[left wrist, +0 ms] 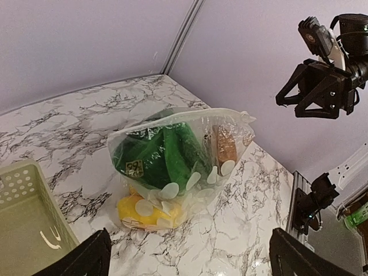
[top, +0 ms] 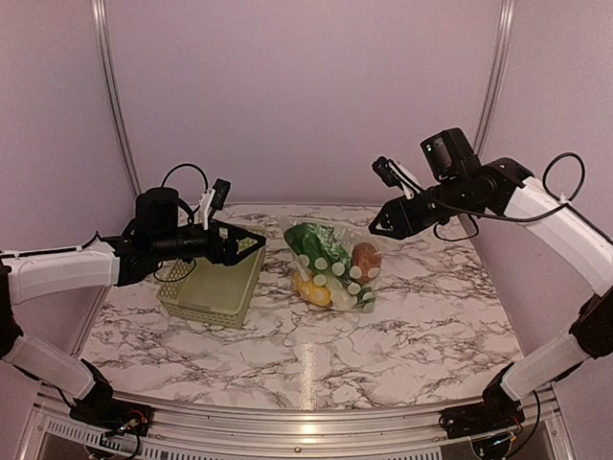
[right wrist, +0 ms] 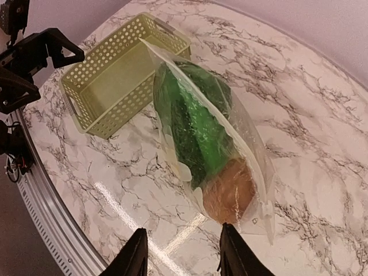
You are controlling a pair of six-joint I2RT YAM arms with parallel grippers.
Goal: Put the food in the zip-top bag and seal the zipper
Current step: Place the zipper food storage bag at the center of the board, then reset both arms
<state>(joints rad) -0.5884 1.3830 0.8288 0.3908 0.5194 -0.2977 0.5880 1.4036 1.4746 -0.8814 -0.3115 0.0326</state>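
Two end effectors hang in the air on either side of the clear, white-dotted plastic zip-top bag [top: 335, 265], and neither touches it. The left end effector [top: 257, 241] has its fingers spread wide with nothing between them. It hovers over the pale green lattice plastic basket [top: 206, 309], whose floor shows bare in both wrist views. The right end effector [top: 378, 228] has its fingers moderately apart and also carries nothing, and it is poised above and to the right of the bag.

The bag rests under its own weight near the middle of the white-and-grey marbled tabletop [top: 287, 359], just beside the basket but apart from it. Inside it we see the leafy green bok choy [top: 316, 244], the yellow lemon [top: 311, 290] low at the near end and the reddish-brown round piece [top: 365, 257] at the right. Any other pieces are hidden behind the crinkled film.

We judge the filling done, since the food is packed together in the bag and no piece lies loose. The thin whitish ridged zipper strip [left wrist: 195, 111] runs along the upper edge, held up by the bulk beneath it. We cannot tell whether it is pressed shut all along. With both arms standing clear, we take this either as a check on the seal or as the end of the job.
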